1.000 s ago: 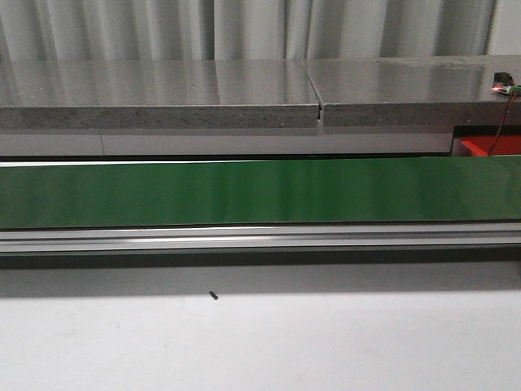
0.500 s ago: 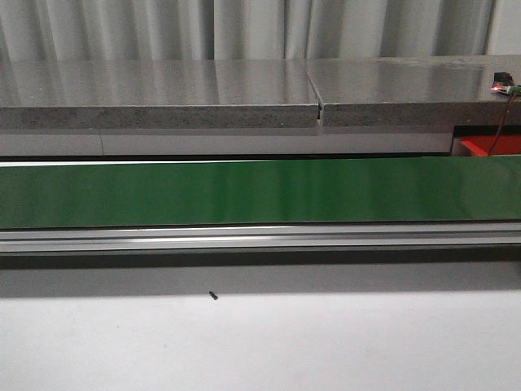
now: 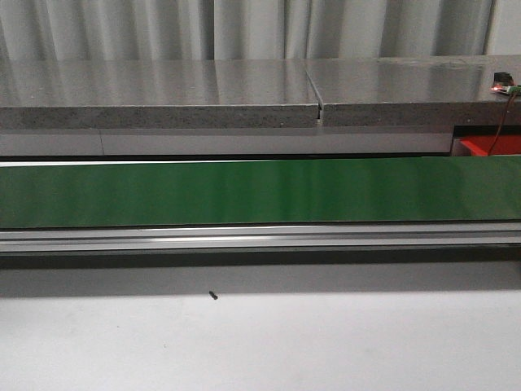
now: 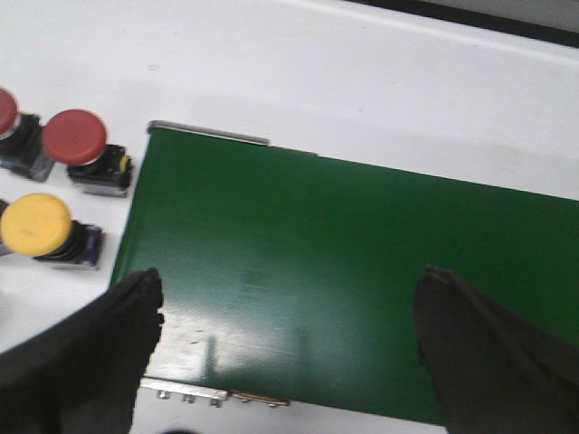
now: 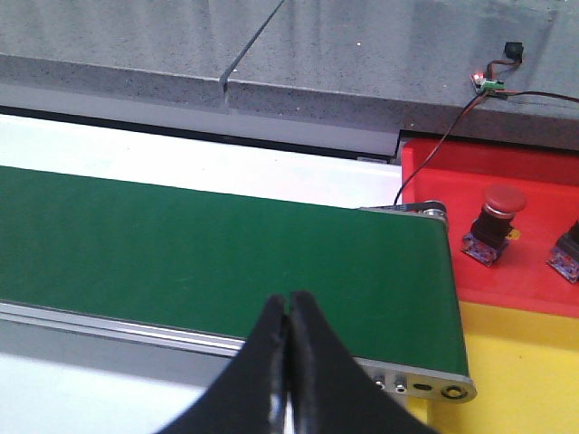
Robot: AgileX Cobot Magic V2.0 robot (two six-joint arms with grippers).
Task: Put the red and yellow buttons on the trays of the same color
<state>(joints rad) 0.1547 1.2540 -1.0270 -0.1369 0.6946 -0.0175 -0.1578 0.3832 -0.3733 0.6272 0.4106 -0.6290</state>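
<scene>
In the left wrist view my left gripper [image 4: 289, 294] hangs open over the end of the green conveyor belt [image 4: 362, 262], nothing between its fingers. Beside that belt end, on the white table, lie a red button [image 4: 77, 140], a yellow button [image 4: 36, 226] and another red button [image 4: 7, 113] cut by the frame edge. In the right wrist view my right gripper [image 5: 289, 303] is shut and empty above the belt's [image 5: 226, 253] other end. Past it a red tray [image 5: 507, 235] holds a red button [image 5: 496, 217]. A yellow tray [image 5: 525, 371] adjoins the red tray.
The front view shows the green belt [image 3: 260, 191] across the frame with its aluminium rail [image 3: 260, 238], a grey stone counter [image 3: 163, 94] behind and white table in front. A small circuit board with a lit red LED and wires [image 5: 488, 81] sits on the counter above the red tray.
</scene>
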